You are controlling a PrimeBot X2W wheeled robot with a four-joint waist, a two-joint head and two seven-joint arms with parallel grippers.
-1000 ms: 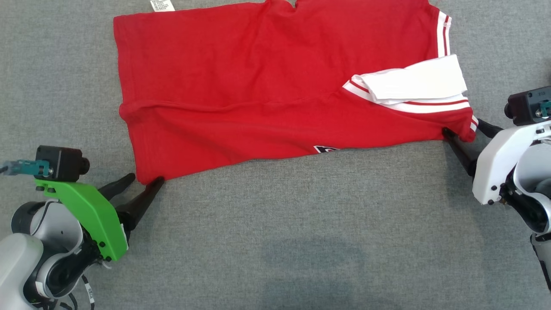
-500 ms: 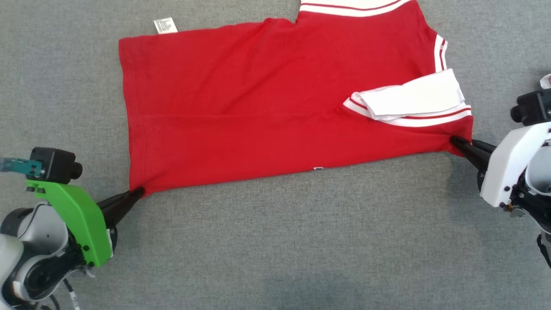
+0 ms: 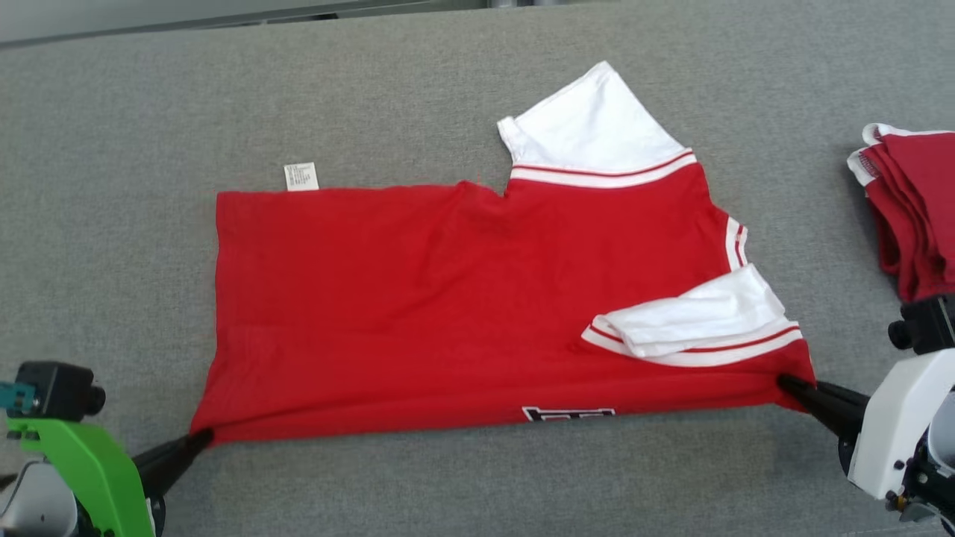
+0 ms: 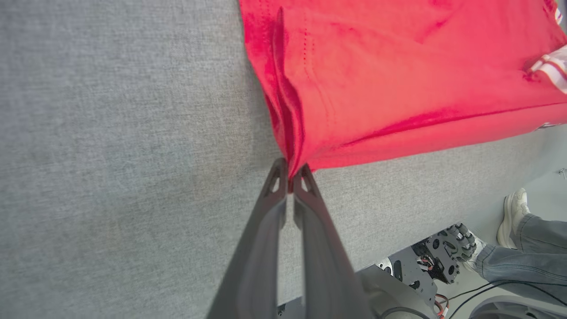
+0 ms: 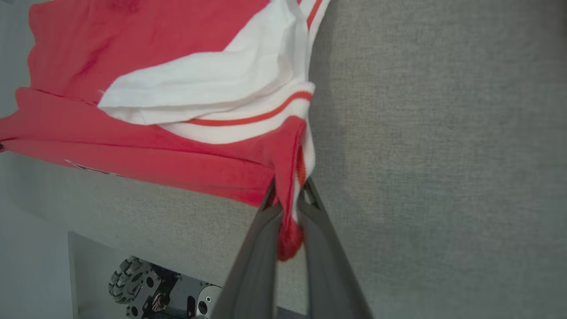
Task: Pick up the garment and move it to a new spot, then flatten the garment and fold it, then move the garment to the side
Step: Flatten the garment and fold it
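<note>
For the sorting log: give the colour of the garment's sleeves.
White sleeves with a thin red stripe near the seam; best in the head view.

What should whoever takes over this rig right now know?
Left claw: shut on the red garment's near left corner.
Right claw: shut on its near right corner, below the white sleeve folded onto the body.
Garment: spread on the grey table, near edge taut between the claws. A stack of folded red garments lies at the right.
Done: both corners gripped, garment mostly flat.
Left: finish the fold, move it aside.
</note>
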